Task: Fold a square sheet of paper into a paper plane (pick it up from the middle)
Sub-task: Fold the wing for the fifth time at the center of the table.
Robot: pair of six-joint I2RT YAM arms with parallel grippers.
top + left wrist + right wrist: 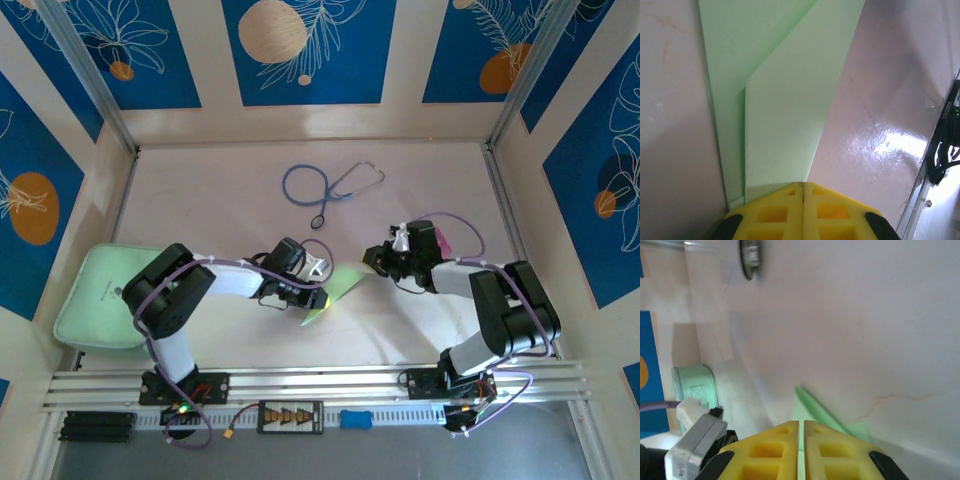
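The pale green sheet of paper (pixel 338 288) is folded into a slim, pointed paper plane shape and lies slantwise at the table's middle. My left gripper (pixel 318 287) is shut on its near-left part. In the left wrist view the yellow fingers (pixel 785 210) press together on the paper (pixel 785 115), whose diagonal flap runs away from them. My right gripper (pixel 377 259) sits at the paper's far-right tip. Its yellow fingers (pixel 775 450) stand a hairline apart, and the green paper (pixel 815 410) shows in the slit and just beyond.
A blue stethoscope (pixel 330 185) lies at the back of the table; its chest piece (pixel 750 257) shows in the right wrist view. A mint-green plastic tub rests at the left edge. An aluminium rail (pixel 320 385) runs along the front.
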